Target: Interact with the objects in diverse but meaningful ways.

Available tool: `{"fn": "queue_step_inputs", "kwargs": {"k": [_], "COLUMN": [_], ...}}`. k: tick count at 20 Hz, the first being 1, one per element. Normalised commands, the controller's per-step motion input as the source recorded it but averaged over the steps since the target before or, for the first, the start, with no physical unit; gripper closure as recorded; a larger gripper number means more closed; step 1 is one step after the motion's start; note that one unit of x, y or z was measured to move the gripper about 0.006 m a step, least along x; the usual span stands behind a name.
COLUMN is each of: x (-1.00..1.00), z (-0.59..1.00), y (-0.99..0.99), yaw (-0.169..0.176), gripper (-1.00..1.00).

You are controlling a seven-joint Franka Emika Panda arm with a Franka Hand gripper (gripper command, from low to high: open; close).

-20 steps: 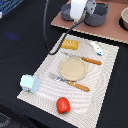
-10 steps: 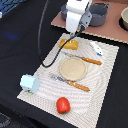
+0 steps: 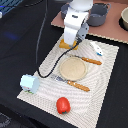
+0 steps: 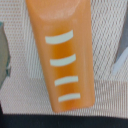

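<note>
The white robot gripper [image 3: 70, 44] hangs low over the far left part of the woven beige placemat [image 3: 47, 70], right above the golden-yellow bread loaf [image 3: 64, 45], part of which it hides in the exterior view. Its jaws are wide open. The wrist view is filled by the orange loaf [image 4: 62, 55] with four pale slash marks. Near the mat's middle lies a round tan plate [image 3: 73, 68], flanked by orange-handled cutlery [image 3: 91, 61]. The red tomato [image 3: 62, 104] sits at the near edge, the small white carton with blue-green print [image 3: 29, 83] at the left edge, the white-and-blue tube-like piece [image 3: 96, 48] far right.
</note>
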Motion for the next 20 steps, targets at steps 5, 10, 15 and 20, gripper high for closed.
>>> {"fn": "queue_step_inputs", "kwargs": {"k": [5,10,15,20], "x": [-0.37,-0.32,-0.26,-0.14], "z": [-0.56,-0.58,-0.45,-0.11], "y": [-0.17,-0.09,-0.11,-0.08], "yaw": [0.026,0.035,0.037,0.039], "gripper": [1.00,1.00,1.00,1.00]}}
